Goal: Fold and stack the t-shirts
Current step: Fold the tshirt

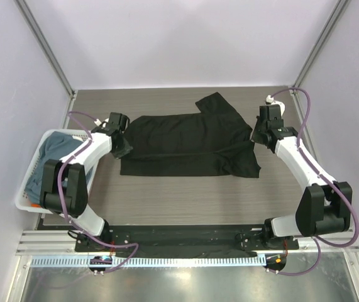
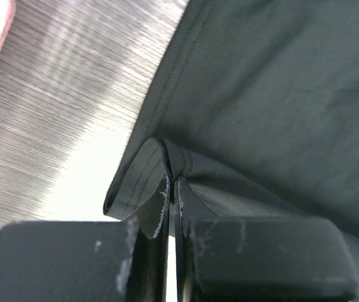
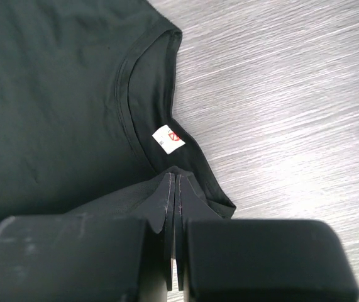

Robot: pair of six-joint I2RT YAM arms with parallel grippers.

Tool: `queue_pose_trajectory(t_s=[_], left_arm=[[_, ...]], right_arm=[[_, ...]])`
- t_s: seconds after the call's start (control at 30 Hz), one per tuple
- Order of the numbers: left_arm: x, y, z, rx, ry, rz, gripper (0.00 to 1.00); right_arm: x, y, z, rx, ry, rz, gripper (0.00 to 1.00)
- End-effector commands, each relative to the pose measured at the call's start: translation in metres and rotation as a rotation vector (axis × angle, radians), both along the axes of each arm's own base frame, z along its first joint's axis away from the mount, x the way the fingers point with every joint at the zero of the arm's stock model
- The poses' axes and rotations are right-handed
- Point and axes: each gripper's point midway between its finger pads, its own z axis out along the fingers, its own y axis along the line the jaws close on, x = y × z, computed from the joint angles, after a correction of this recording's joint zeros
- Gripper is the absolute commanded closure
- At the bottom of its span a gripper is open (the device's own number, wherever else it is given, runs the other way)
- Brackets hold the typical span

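The black t-shirt (image 1: 188, 145) lies spread across the middle of the table, one sleeve (image 1: 215, 104) pointing to the far side. My left gripper (image 1: 122, 146) is at its left edge. In the left wrist view it (image 2: 173, 181) is shut on a raised fold of the stitched hem (image 2: 135, 182). My right gripper (image 1: 256, 134) is at the shirt's right edge. In the right wrist view it (image 3: 176, 177) is shut on cloth beside the collar (image 3: 126, 75), just below the white neck label (image 3: 168, 138). A slate blue-grey shirt (image 1: 56, 148) lies in the basket with a bit of orange cloth (image 1: 36, 204).
A white lattice-sided basket (image 1: 23, 189) stands at the table's left edge, beside the left arm. Grey wood-grain tabletop (image 1: 185, 201) shows in front of the shirt and behind it. Frame posts stand at the far corners.
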Motion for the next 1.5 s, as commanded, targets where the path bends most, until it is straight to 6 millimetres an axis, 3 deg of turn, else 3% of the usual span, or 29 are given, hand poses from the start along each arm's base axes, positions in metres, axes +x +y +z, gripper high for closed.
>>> queue_pose_trajectory(t_s=[0.0,0.23,0.4,0.57,0.73,0.87,0.97,1.1,1.13,1.2,1.27,1.47], left_arm=[[0.012,0.009,0.004,0.048,-0.017,0.024,1.0],[0.021,0.013,0.001,0.072,-0.002,0.027,1.0],[0.02,0.022,0.004,0.119,0.004,0.033,1.0],[0.022,0.032,0.007,0.185,0.037,0.036,1.0],[0.025,0.03,0.001,0.189,0.071,0.023,0.99],[0.029,0.038,0.006,0.242,0.109,0.021,0.77],[0.033,0.031,0.027,0.273,0.075,-0.034,0.6],[0.031,0.004,0.051,0.264,0.022,-0.138,0.59],[0.029,-0.015,0.053,0.219,0.008,-0.194,0.58],[0.024,-0.035,0.056,0.151,-0.033,-0.241,0.57],[0.014,-0.059,0.052,0.048,-0.033,-0.284,0.54],[-0.007,-0.077,0.005,-0.072,0.044,-0.286,0.52]], right_arm=[[0.016,0.005,0.007,-0.003,-0.017,0.038,0.99],[0.033,0.001,0.005,-0.055,0.026,0.051,0.98],[0.048,0.021,0.014,0.01,0.022,0.145,0.96],[0.055,0.027,0.004,0.028,0.05,0.168,0.96],[0.064,0.026,-0.007,0.014,0.077,0.165,0.92],[0.071,0.026,-0.001,0.015,0.103,0.149,0.81],[0.062,0.019,-0.01,0.038,0.191,0.04,0.68],[0.038,0.02,-0.01,0.076,0.267,0.001,0.59],[0.035,0.019,-0.009,0.081,0.265,-0.007,0.57],[0.022,0.019,-0.008,0.104,0.264,-0.035,0.57],[0.006,0.021,-0.02,0.132,0.29,-0.067,0.56],[-0.034,0.019,-0.043,0.17,0.331,-0.137,0.56]])
